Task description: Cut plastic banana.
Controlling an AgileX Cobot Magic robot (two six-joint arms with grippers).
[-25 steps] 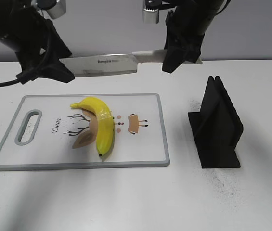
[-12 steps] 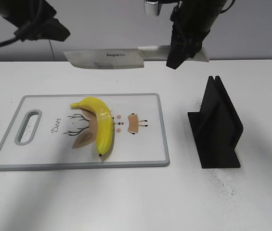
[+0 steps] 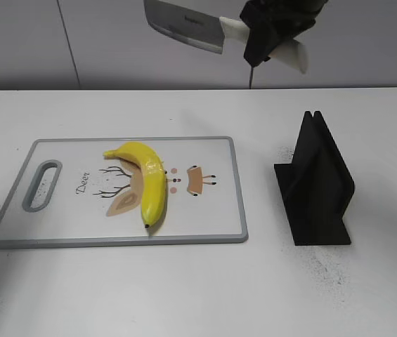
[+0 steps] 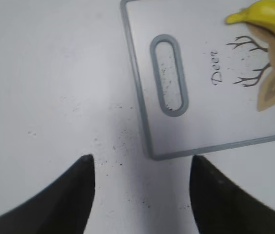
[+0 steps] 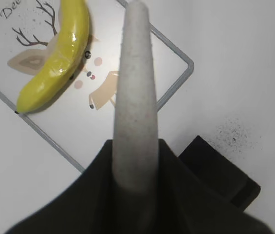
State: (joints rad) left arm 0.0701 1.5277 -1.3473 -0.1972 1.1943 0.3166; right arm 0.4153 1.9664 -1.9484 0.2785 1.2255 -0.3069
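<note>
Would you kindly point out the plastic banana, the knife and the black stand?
plastic banana (image 3: 150, 184): exterior view, middle of its yellow body.
knife (image 3: 184, 26): exterior view, flat of the blade.
black stand (image 3: 317, 186): exterior view, its slanted side panel.

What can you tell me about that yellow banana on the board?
The plastic banana is glossy bright yellow, curved, with small dark tips. It looks whole and uncut. It lies flat on the cutting board, over the printed deer drawing, one end toward the board's far edge and the other near its front edge. Nothing else touches it; the knife is held high above by the right gripper.
</note>
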